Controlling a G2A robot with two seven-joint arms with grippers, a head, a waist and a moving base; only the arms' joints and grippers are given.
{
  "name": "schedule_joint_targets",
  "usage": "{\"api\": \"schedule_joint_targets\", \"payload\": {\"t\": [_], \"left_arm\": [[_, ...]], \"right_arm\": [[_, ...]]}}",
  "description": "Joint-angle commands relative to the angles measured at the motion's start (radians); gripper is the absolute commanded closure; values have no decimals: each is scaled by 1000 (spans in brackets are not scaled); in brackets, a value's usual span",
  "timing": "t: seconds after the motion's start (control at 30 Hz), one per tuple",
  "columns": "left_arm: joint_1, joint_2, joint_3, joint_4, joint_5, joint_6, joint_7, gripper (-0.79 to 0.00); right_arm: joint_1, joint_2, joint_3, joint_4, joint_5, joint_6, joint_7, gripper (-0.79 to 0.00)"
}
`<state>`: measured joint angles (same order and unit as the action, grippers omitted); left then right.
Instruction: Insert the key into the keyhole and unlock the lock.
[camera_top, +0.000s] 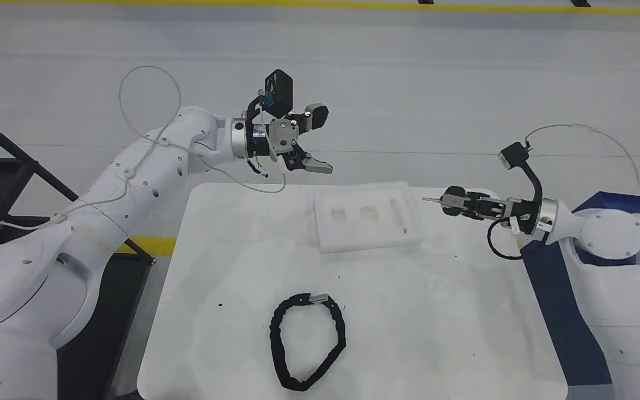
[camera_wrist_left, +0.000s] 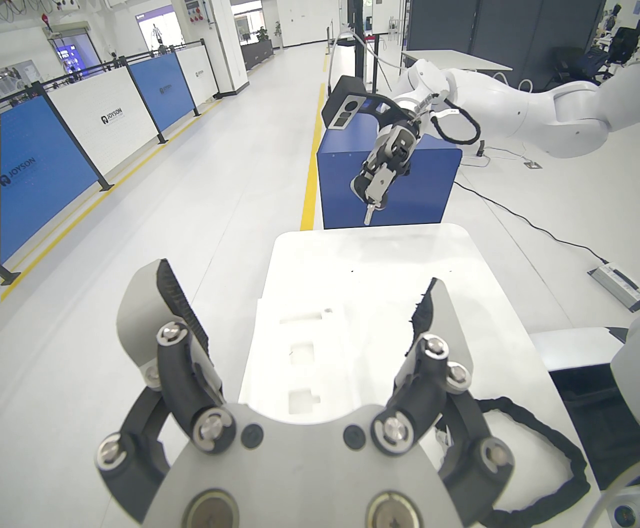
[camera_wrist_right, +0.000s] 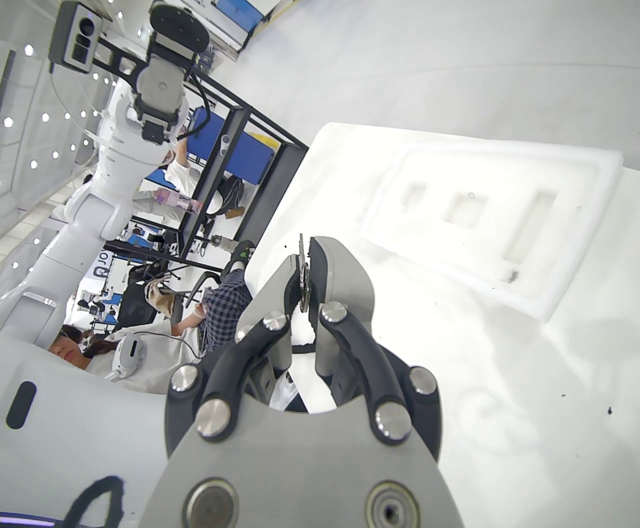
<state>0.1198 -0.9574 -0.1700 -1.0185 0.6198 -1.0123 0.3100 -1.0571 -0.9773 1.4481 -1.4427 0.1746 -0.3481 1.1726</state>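
The left pincer (camera_top: 319, 140) hangs spread at the white surface's (camera_top: 450, 320) 11 o'clock edge. The right pincer (camera_top: 447, 201), at 2 o'clock, pinches the small metal key (camera_top: 431, 200). The black fabric-sleeved loop lock (camera_top: 307, 340) lies at 7 o'clock, well apart from the white foam tray (camera_top: 330, 238) at 12.

key (camera_wrist_right: 301, 246): silver, pinched in right hand (camera_wrist_right: 305, 265) | lock (camera_top: 276, 345): black loop, lying flat

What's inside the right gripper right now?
The key, clamped in the shut right gripper; its metal tip sticks out past the fingertips. The part pinched between the pads is covered.
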Motion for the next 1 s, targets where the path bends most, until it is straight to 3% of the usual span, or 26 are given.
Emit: {"api": "schedule_joint_targets", "payload": {"t": [0.0, 0.5, 0.57, 0.73, 0.97], "left_arm": [[0, 0, 0, 0, 0, 0, 0, -785], [0, 0, 0, 0, 0, 0, 0, -785], [6, 1, -13, -18, 24, 54, -22, -785], [73, 8, -39, -42, 77, 94, -25, -785], [228, 12, -61, -6, 242, 97, 187, -785]], "right_arm": [[-22, 3, 13, -7, 11, 5, -7, 0], [-31, 4, 16, -1, 23, 6, -8, 0], [-31, 4, 16, -1, 23, 6, -8, 0], [-31, 4, 16, -1, 23, 6, -8, 0], [-31, 4, 16, -1, 23, 6, -8, 0]]}}
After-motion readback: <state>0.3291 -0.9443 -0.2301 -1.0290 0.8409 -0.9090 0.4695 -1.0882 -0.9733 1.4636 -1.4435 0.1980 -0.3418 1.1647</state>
